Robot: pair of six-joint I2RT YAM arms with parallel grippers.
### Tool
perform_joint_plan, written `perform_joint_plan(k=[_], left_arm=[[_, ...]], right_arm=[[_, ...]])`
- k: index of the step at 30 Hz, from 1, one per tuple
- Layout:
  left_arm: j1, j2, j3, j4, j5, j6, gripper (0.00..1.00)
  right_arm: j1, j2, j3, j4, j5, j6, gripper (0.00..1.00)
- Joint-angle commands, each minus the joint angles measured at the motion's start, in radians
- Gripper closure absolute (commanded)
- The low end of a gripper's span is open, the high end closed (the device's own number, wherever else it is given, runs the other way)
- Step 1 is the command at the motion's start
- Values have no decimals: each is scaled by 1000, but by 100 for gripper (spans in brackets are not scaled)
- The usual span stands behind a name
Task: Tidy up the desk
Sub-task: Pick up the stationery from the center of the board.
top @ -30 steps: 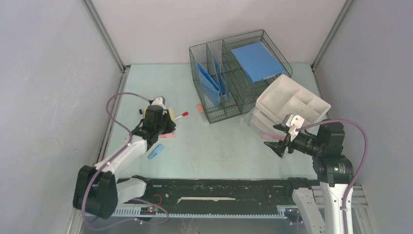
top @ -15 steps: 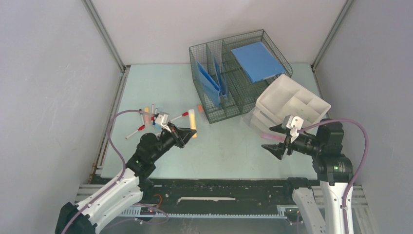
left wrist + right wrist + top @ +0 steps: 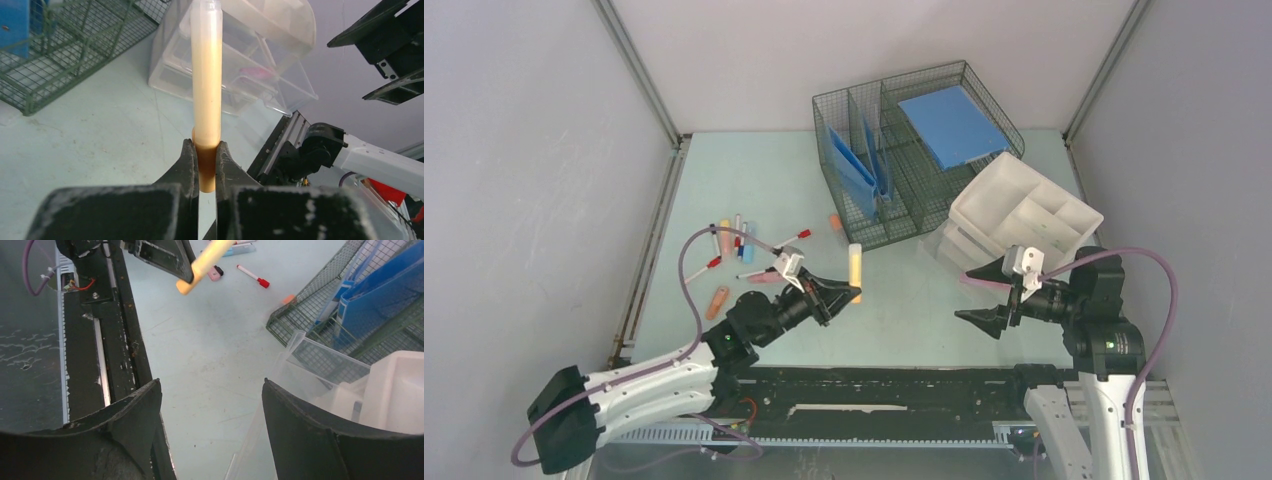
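While the left fingers (image 3: 187, 165) are pinching the orange marker (image 3: 206, 75) by one end above the desk (image 3: 894, 320), the right fingers (image 3: 300, 430) are gaping empty nearby, and that light, stiff, slick barrel is likely wanting a mid-body hold.

The left gripper (image 3: 205, 152) pinches the lower end of a pale orange marker (image 3: 206, 75) above the desk (image 3: 100, 135). The marker points toward a clear plastic organizer (image 3: 280, 60), with a green wire basket (image 3: 55, 55) at far left.
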Motion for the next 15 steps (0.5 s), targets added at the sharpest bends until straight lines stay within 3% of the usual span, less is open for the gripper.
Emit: perform_joint_plan(k=[1,15], left_arm=[[-78,66,65,111,-101,50,100],[-258,318,212,202,-187,125,100]], right_arm=[[14,-7,-5,13,-56,-17,19],[60,2,-30,33,-86,-6,18]])
